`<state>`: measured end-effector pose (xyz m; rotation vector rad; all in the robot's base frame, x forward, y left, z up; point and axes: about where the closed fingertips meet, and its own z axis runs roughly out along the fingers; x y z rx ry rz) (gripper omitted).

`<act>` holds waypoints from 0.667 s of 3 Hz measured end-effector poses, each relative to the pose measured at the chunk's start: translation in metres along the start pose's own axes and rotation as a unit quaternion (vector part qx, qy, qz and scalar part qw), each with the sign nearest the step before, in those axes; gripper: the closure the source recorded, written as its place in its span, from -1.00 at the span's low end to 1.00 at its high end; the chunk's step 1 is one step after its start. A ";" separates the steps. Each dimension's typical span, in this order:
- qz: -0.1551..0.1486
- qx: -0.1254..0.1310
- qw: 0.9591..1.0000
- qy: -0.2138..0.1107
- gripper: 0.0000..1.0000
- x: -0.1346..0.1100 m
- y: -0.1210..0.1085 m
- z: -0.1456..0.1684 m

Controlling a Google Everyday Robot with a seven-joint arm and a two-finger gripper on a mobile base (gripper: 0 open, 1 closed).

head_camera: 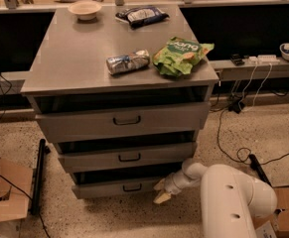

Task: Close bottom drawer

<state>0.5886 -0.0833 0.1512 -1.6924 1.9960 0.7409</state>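
Observation:
The bottom drawer (115,186) is the lowest of three grey drawers in a metal cabinet, with a low front panel and a small dark bar handle (132,187). It stands slightly out, with a dark gap above its panel. My gripper (160,191) sits at the drawer's right front corner, its pale fingertips (162,198) against or just beside the panel edge. The white arm (233,197) reaches in from the lower right.
The middle drawer (129,156) and top drawer (126,120) also stand slightly out. On the cabinet top lie a green chip bag (180,54), a crushed can (127,62), a dark snack bag (142,15) and a bowl (84,9). Cables (238,152) trail on the floor at right; a cardboard box (5,192) stands at left.

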 end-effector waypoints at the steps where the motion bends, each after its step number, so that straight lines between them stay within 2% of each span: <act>1: 0.000 0.000 1.000 0.000 -1.00 0.000 0.000 0.000; 2: 0.000 0.000 1.000 0.000 -1.00 0.000 0.000 0.000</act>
